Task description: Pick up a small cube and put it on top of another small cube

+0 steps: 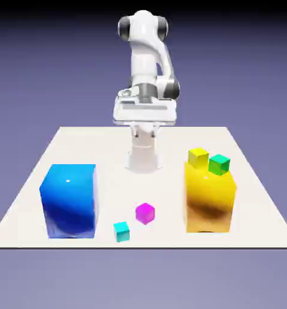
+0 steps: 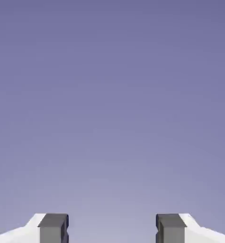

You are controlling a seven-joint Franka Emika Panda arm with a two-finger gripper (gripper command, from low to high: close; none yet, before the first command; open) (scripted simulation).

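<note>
Magenta and glossy, the tiny pink cube lies free on the white table between the big blue block and big yellow block, whose top carries the tiny yellow cube, seemingly touching a tiny green cube. Well back, the gripper hangs open and empty, facing only backdrop.

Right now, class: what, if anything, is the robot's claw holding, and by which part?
Nothing. The claw is open with only backdrop between its tips; the magenta cube lies on the table.

glossy magenta cube, glossy blue block, matt white table
</note>
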